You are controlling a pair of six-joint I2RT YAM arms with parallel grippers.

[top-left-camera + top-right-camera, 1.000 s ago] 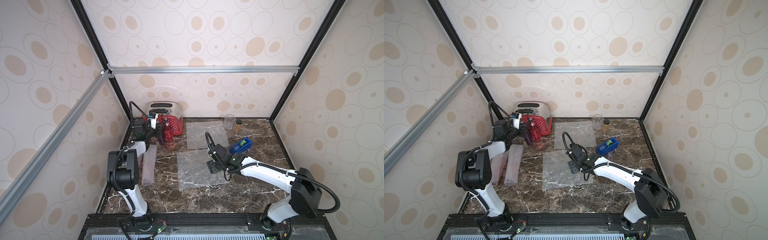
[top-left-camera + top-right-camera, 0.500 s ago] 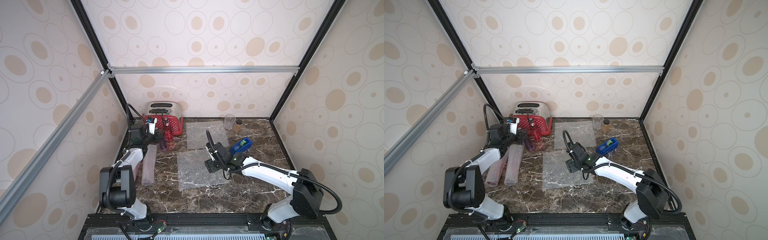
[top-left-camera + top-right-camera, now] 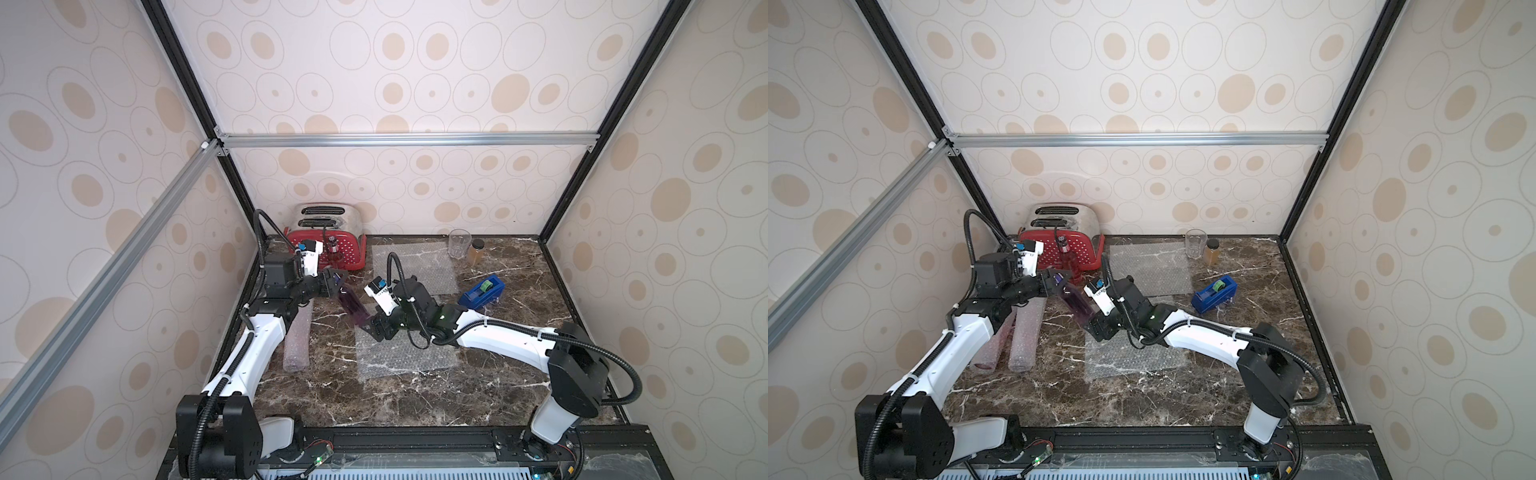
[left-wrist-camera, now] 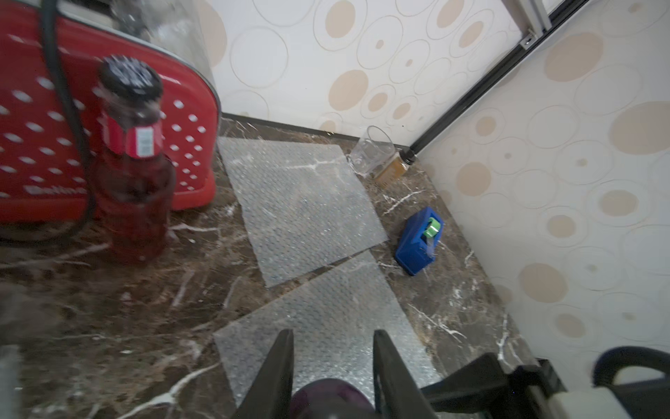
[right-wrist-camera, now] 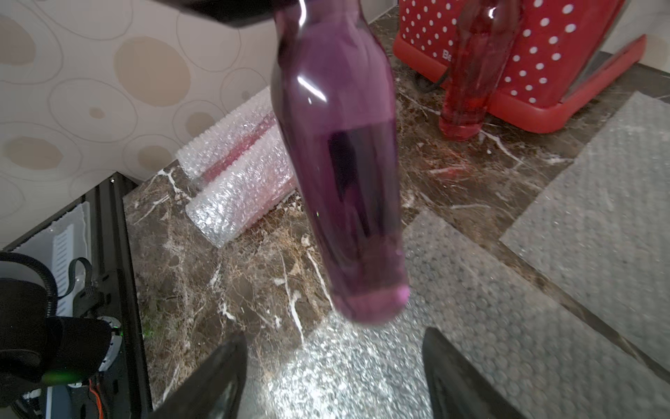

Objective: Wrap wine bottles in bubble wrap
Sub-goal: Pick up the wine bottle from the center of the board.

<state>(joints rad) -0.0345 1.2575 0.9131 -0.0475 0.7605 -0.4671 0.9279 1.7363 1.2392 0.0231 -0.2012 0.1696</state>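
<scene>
Left end effector (image 3: 336, 284) clamps a purple glass bottle (image 5: 344, 163) by its neck, tilted over the translucent bubble wrap sheet (image 3: 409, 353); right end effector (image 5: 335, 344) gapes empty. My left wrist view hides its base.

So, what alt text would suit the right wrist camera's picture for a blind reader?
A tilted purple bottle, held by its neck, hangs before the open right gripper over a flat bubble wrap sheet. Two wrapped bottles lie beyond.
</scene>
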